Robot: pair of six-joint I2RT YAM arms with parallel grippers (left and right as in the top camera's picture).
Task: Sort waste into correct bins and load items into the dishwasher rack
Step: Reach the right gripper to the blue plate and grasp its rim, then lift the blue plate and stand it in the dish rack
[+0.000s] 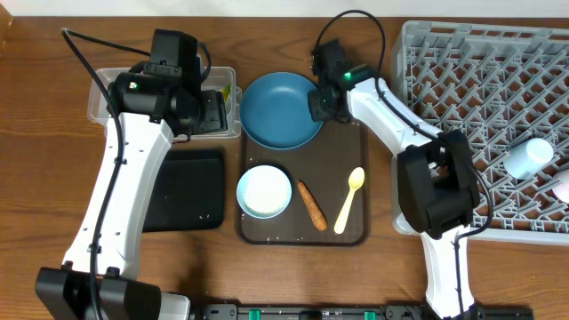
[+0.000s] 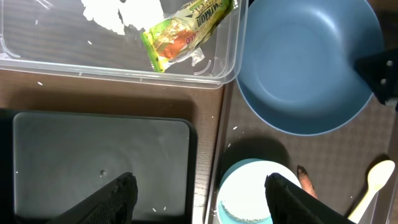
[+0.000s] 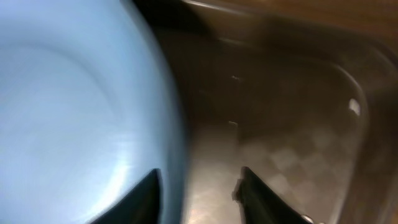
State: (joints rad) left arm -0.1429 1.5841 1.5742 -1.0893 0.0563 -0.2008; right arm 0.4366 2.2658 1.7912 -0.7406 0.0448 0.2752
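The blue bowl (image 1: 281, 110) sits at the back of the brown tray (image 1: 356, 233). My right gripper (image 1: 322, 104) is open at the bowl's right rim. In the right wrist view its fingers (image 3: 199, 190) straddle the rim of the bowl (image 3: 74, 106), one inside and one outside. My left gripper (image 1: 213, 114) is open and empty by the clear tub (image 1: 102, 102). In the left wrist view it (image 2: 205, 199) hangs over the black tray (image 2: 99, 155) and the white bowl (image 2: 249, 190), which holds rice grains (image 2: 239, 214). The tub (image 2: 230, 56) holds tissue (image 2: 118, 12) and a wrapper (image 2: 183, 31).
The white bowl (image 1: 264, 191), the carrot stick (image 1: 311, 204) and the yellow spoon (image 1: 349, 200) lie on the brown tray. The black tray (image 1: 184, 189) lies left of it. The grey rack (image 1: 462, 107) at the right holds a light-blue cup (image 1: 531, 157) and a pink cup (image 1: 563, 187).
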